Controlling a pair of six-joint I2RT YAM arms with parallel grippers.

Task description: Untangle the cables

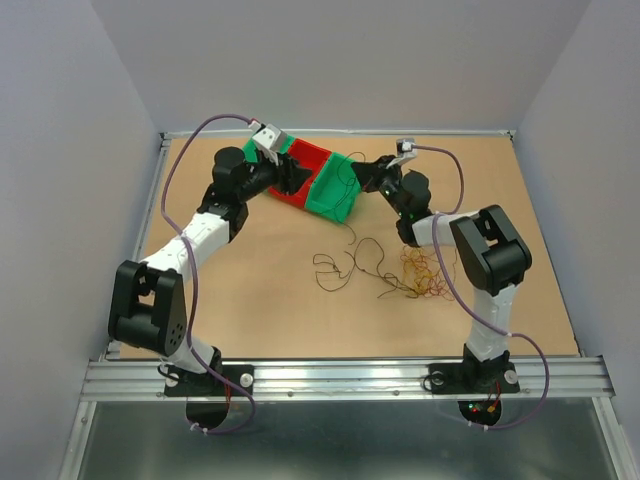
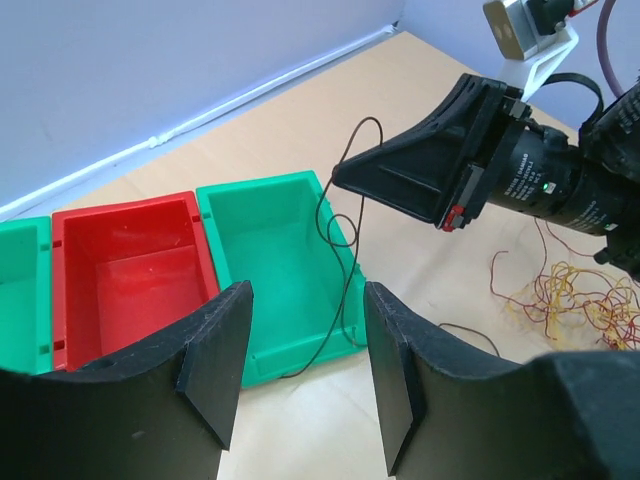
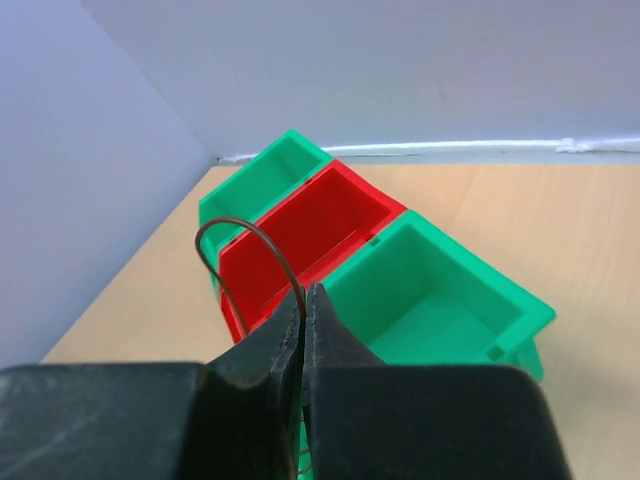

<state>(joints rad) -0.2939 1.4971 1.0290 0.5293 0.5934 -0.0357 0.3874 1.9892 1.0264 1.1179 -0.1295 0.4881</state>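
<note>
My right gripper (image 3: 303, 298) is shut on one thin dark brown cable strand (image 3: 243, 228), which loops up from the fingertips. In the left wrist view the right gripper (image 2: 345, 180) holds this strand (image 2: 347, 262) above a green bin (image 2: 262, 186). The strand hangs over the bin's near rim and its end touches the table. My left gripper (image 2: 305, 400) is open and empty, just in front of that bin. The remaining cables are a red and yellow clump (image 1: 422, 275) and loose dark strands (image 1: 345, 263) on the table between the arms.
Three bins stand in a row at the back: a green bin (image 1: 332, 205), a red bin (image 1: 308, 160) and another green bin (image 3: 270, 175). All look empty inside. Both grippers (image 1: 290, 178) (image 1: 362, 176) are close together over the bins. Walls enclose the table.
</note>
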